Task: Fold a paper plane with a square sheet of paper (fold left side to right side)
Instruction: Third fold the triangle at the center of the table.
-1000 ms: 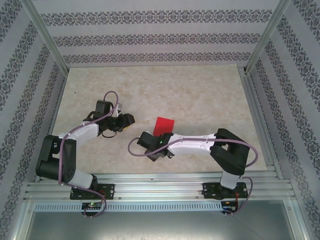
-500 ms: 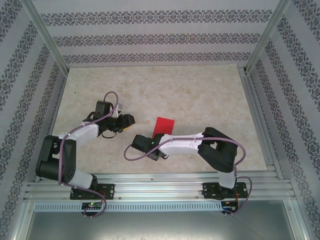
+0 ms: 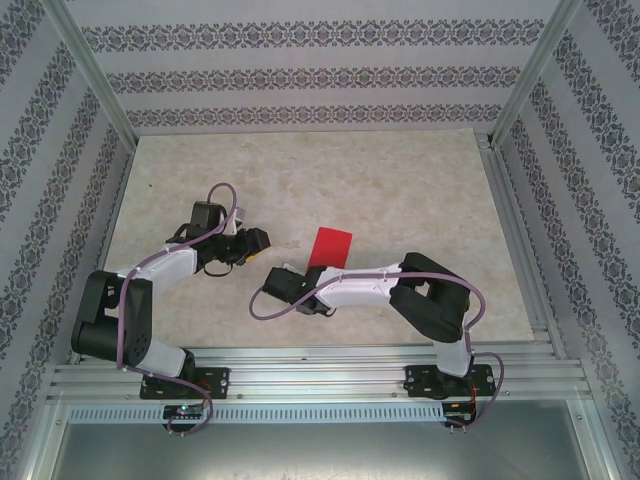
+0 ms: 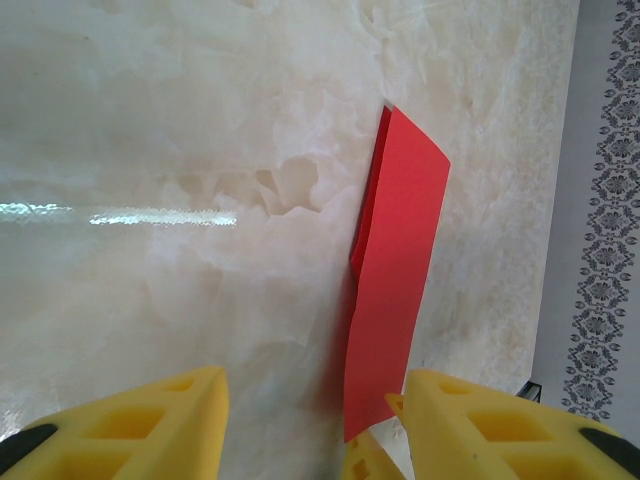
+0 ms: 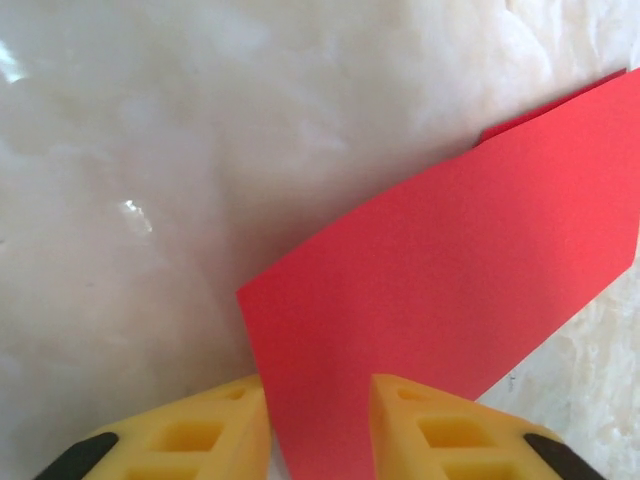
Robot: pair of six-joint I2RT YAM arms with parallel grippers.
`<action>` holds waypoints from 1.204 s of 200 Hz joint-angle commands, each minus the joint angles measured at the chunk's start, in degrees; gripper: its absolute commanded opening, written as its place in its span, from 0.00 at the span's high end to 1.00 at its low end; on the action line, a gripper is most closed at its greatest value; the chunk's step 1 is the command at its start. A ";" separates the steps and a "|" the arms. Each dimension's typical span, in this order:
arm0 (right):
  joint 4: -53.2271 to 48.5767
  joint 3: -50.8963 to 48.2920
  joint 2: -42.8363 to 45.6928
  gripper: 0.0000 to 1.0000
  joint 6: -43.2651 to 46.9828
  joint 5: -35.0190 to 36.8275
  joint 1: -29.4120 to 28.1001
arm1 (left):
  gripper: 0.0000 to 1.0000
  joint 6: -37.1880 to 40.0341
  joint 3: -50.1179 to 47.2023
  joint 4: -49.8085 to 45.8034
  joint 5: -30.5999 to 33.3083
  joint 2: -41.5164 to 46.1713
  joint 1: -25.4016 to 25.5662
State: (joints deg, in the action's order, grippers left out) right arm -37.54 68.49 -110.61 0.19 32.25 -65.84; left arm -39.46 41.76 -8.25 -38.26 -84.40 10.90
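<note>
- Right gripper (image 5: pixel 318 388) is nearer: jaws narrow, straddling the near corner of the folded red paper (image 5: pixel 450 270); whether it grips cannot be told.
- Left gripper (image 4: pixel 315 378) stands half-wide and empty, to the paper's left.

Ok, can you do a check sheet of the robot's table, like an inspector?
Surface: table, pale, marbled and shiny.
Job's things: red paper, folded, lying mid-table.
Clutter: nothing seen.
Grippers: left gripper open, with the paper's end near one finger; right gripper open, fingers astride a paper corner.
Cables: purple cables looping along both arms.
Surroundings: patterned walls, metal frame.
</note>
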 commanded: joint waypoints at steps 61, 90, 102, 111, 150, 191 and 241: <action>4.61 -5.76 7.20 1.00 0.01 -1.12 2.25 | 0.49 0.82 0.56 0.58 -1.16 0.14 -0.53; 8.29 -8.77 11.51 1.00 1.20 -5.33 2.92 | 0.49 1.32 1.99 -0.59 -1.42 0.29 -0.54; 11.36 -10.40 13.30 1.00 2.59 -8.47 2.92 | 0.49 1.32 2.78 -0.83 -1.74 0.34 -0.55; 12.98 -11.25 13.95 1.00 3.27 -10.12 3.05 | 0.49 1.24 3.43 -0.93 -2.14 0.41 -0.53; 16.86 -13.37 14.78 1.00 5.34 -14.27 3.01 | 0.53 0.45 5.39 -0.10 -3.09 0.84 0.09; 18.13 -15.20 14.87 1.00 5.62 -14.18 3.15 | 0.58 -0.10 11.24 1.60 -4.74 -7.16 5.23; 19.86 -18.44 16.26 1.00 5.19 -12.30 3.24 | 0.62 1.26 25.18 -0.76 -4.69 -21.18 13.19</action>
State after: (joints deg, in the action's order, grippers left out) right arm -20.18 51.62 -96.71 4.67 19.18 -62.94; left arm -39.40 61.30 -8.23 -41.89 -100.99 21.06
